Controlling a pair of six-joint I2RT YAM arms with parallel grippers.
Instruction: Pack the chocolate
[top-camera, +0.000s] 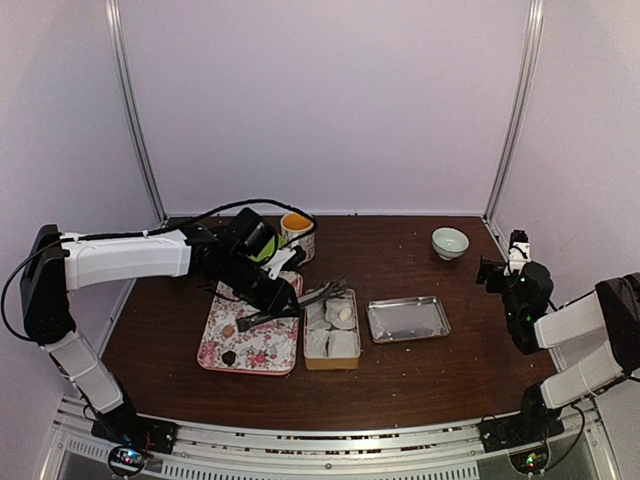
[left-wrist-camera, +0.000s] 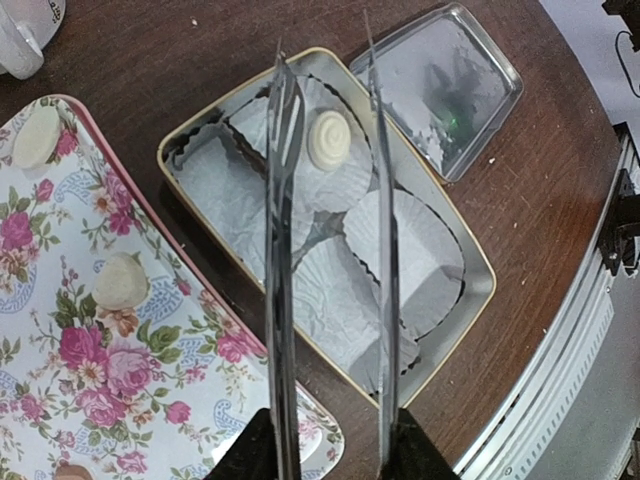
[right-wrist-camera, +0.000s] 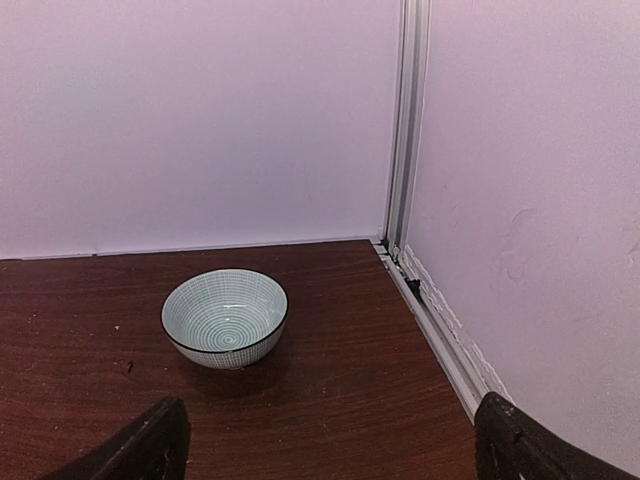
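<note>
I hold the left gripper (left-wrist-camera: 330, 180) over the tin (left-wrist-camera: 190, 150) at frame centre, its tongs parted and gripping nothing; a pale sweet (left-wrist-camera: 329, 139) sits in a paper cup between them. The chocolate (top-camera: 229, 357) lies on the floral tray (top-camera: 275, 352), lower left in the top view. Risk: descending here snags the cups. The right gripper (right-wrist-camera: 330, 440) idles, jaws wide.

A dark reddish-brown wooden desk (top-camera: 420, 370) carries a white tray (left-wrist-camera: 60, 380) patterned with pink roses and edged in pink, a gold-rimmed tin (left-wrist-camera: 470, 262) lined with white pleated paper cups (left-wrist-camera: 225, 185), a cream swirled sweet (left-wrist-camera: 328, 140), a silver lid (left-wrist-camera: 450, 90), and a pale green bowl (right-wrist-camera: 225, 318) with fine lines and a dark rim.
</note>
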